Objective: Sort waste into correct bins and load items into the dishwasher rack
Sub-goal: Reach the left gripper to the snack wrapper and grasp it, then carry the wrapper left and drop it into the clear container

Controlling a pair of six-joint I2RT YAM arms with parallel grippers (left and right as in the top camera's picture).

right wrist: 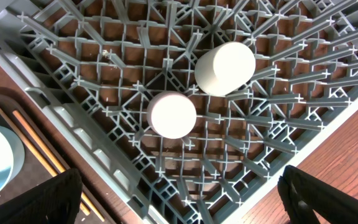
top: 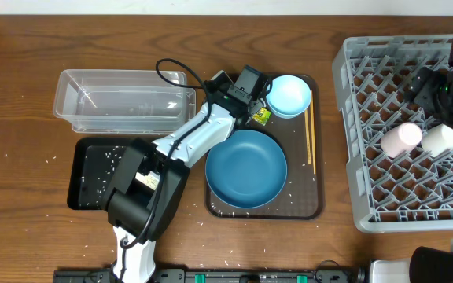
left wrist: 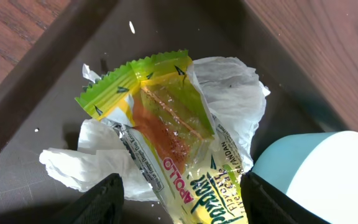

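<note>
At the far edge of the serving tray (top: pixel 299 206), the left gripper (left wrist: pixel 180 191) hung spread over the snack wrapper (left wrist: pixel 166 143) lying on the tissue (left wrist: pixel 229 93); a clean pinch would need to lift the wrapper alone.

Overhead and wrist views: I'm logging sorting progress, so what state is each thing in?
Green-and-yellow snack wrapper: ungripped, on white tissue.
Shallow black tray: holds rice grains.
Large dark-blue bowl: upright, on brown tray.
Wooden chopsticks: lying on brown tray.
Pale pink cup, white cup: in grey rack.
Left gripper: open.
Right gripper: open, empty.
</note>
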